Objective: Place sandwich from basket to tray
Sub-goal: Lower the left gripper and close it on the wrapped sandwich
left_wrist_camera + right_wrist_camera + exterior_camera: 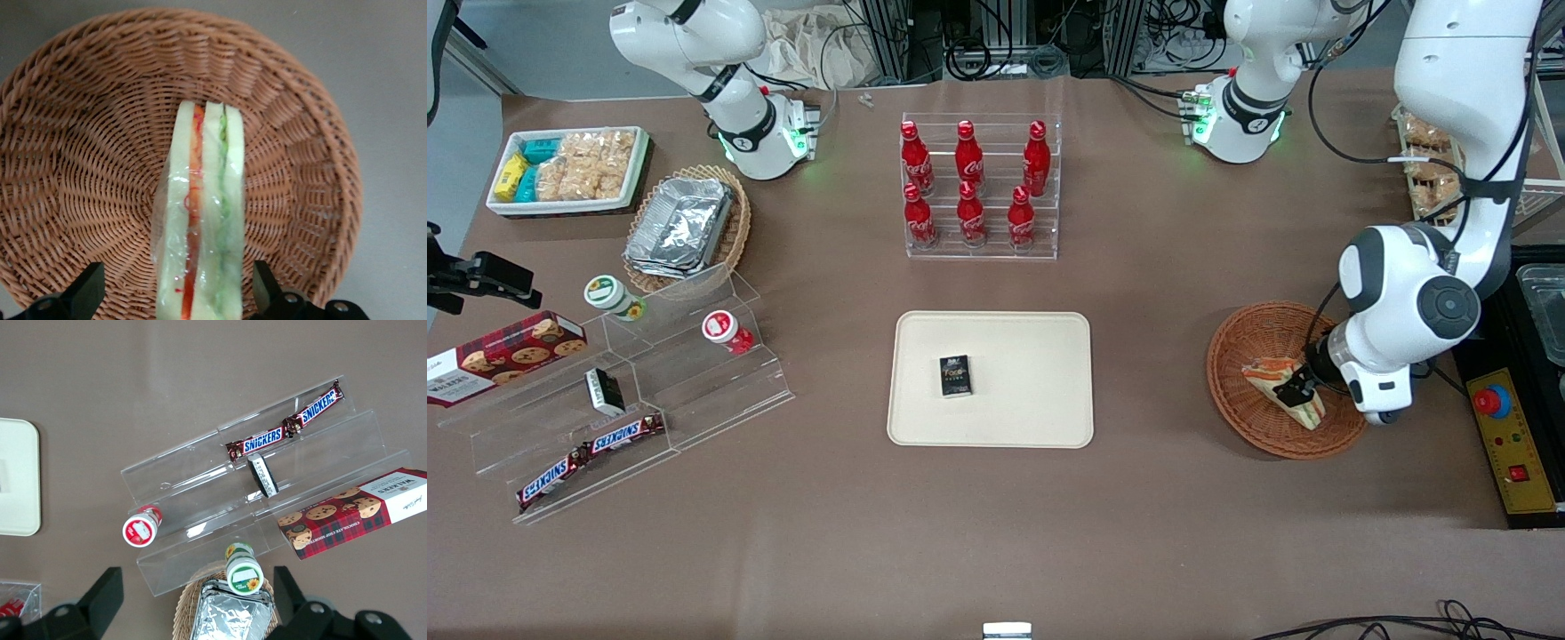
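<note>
Sandwich (203,213) first: it stands on edge in the reddish-brown basket (87,167), wrapped in clear film, its orange and green filling stripes facing up at the wrist camera. Its long axis runs straight away from the gripper (179,293), and the two black fingers (87,290) sit spread above it, to either side of its bread faces, not yet pressing, so the squeeze would fall across the thin dimension, which looks like the right line. From the front, the gripper is still above the basket right over the wedge (1288,384), at the working arm's end of the bench (996,533). Outward from there, the cream tray (1040,418) lies well apart toward the middle of the bench, a small dark box (955,375) already resting on it, so the set-down wants the bare part beside that box.
</note>
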Action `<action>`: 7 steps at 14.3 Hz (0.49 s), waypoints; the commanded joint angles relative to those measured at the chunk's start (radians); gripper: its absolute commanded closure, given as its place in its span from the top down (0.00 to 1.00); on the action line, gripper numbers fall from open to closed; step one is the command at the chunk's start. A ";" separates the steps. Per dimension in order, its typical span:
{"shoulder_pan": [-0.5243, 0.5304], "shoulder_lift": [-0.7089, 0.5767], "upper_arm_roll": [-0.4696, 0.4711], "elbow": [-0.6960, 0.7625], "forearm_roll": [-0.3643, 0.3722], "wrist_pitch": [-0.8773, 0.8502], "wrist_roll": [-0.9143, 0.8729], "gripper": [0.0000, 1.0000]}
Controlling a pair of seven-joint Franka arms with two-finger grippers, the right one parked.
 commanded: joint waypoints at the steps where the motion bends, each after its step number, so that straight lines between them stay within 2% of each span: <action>1: 0.009 -0.008 -0.006 -0.028 0.027 0.034 -0.027 1.00; 3: 0.009 0.007 -0.006 -0.028 0.027 0.052 -0.027 1.00; 4: 0.009 0.016 -0.006 -0.019 0.024 0.063 -0.035 0.78; 5: 0.009 0.016 -0.006 -0.017 0.026 0.063 -0.056 0.34; 6: 0.009 0.013 -0.008 -0.019 0.026 0.063 -0.067 0.00; 7: 0.009 0.015 -0.006 -0.020 0.026 0.063 -0.070 0.00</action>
